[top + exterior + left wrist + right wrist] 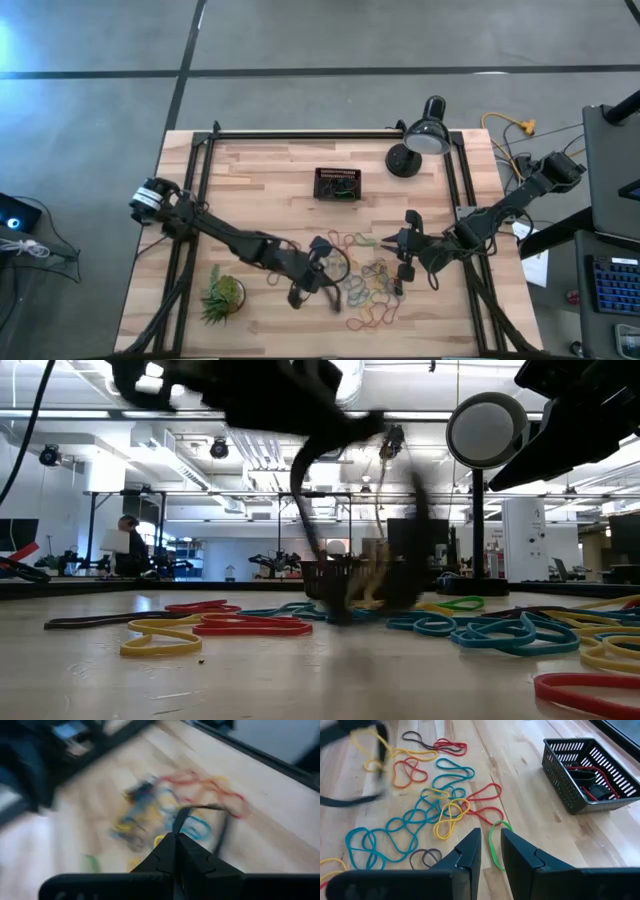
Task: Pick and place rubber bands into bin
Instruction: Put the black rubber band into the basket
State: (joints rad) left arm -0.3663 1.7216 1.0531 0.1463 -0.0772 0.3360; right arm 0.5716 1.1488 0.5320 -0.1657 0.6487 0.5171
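Rubber bands [415, 827] beside bin [590, 770], seemingly without legible labels.

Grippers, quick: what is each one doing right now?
Left gripper: shut on a black rubber band.
Right gripper: open, empty, above the rubber bands.

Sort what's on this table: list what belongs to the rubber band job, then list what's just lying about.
Job:
- rubber bands, scattered loose on the wood
- bin, already holding a few bands
- left gripper, shut on a black band
- right gripper, over a green band

Lying about:
- desk lamp
- green plant
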